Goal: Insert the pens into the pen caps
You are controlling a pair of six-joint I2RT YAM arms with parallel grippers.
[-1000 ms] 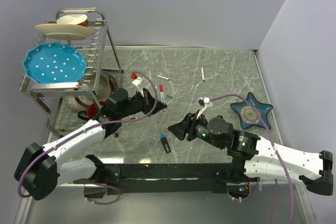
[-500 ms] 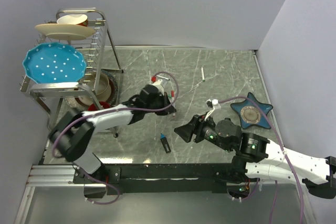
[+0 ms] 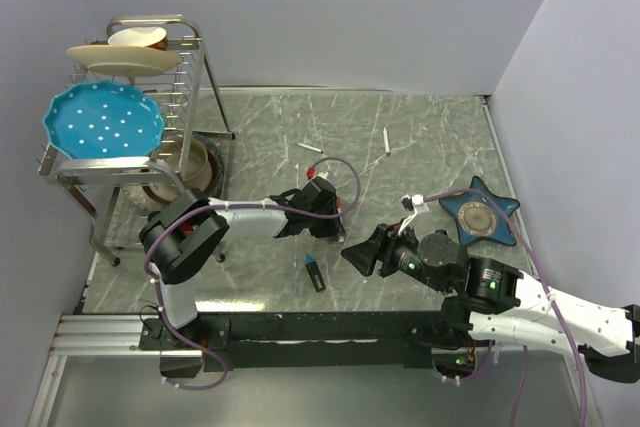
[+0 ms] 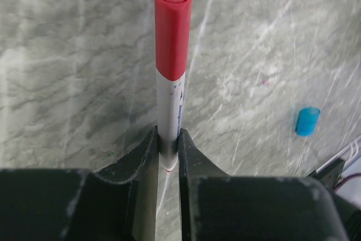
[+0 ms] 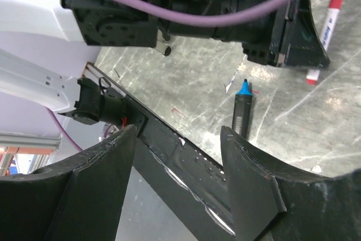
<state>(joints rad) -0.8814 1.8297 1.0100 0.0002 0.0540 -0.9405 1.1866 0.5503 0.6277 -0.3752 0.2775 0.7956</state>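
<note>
Pens: four counted. Three are thin, with white cylindrical barrels; one is thicker, of black plastic with a blue end. Item one, the red-capped pen [image 4: 169, 103], is over the middle of the table [image 3: 430, 127]. It is in the left gripper [image 4: 167, 139], whose jaws are clamped on its lower barrel, and the pen projects straight out from the fingers. Its barrel bears small blue print. Items two and three, both plain white pens, lie flat and well apart toward the far side. Item four, the black marker [image 3: 315, 274], lies flat near the front edge. Pen caps: two can be made out. The red cap [image 4: 172, 35], smooth with a rounded-triangular top, is seated on item one. The blue cap [image 4: 308, 121], a short stub, lies loose on the table. Right gripper [image 5: 177, 134]: jaws apart with nothing between them, near the black marker. Table: grey stone-look slab with pale veining. Sundries: one star-shaped blue dish [image 3: 480, 212] at right; one wire metal rack [image 3: 190, 77] at left bearing one scalloped blue plate [image 3: 103, 120] with white dots and one cream plate [image 3: 120, 55].
</note>
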